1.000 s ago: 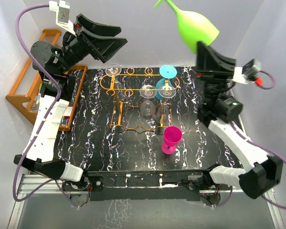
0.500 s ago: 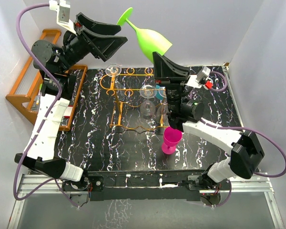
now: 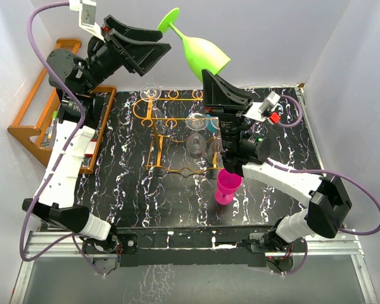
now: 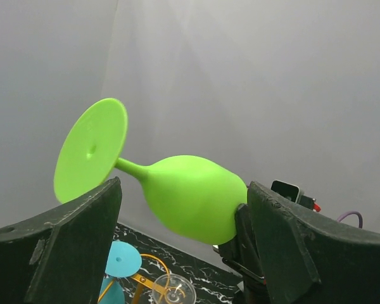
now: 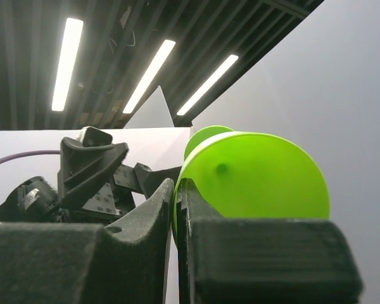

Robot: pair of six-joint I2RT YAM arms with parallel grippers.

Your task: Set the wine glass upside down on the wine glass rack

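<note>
The green wine glass (image 3: 199, 50) is held high above the table, tilted, its foot pointing up and left. My right gripper (image 3: 207, 75) is shut on the rim of its bowl; in the right wrist view (image 5: 176, 183) the fingers pinch the green wall (image 5: 253, 177). My left gripper (image 3: 159, 49) is open, its fingertips just short of the glass without touching. The orange wire wine glass rack (image 3: 177, 126) stands at the back middle of the table, below the glass.
Three clear glasses (image 3: 195, 123) and a teal one (image 3: 223, 95) hang on the rack. A pink glass (image 3: 228, 183) stands upright in front of it. The orange wooden shelf (image 3: 44, 120) sits at the far left. White walls surround the table.
My right arm swung left, carrying the green glass from the back right to the left gripper. The left gripper kept its height, and its open fingers are now just short of the glass.
</note>
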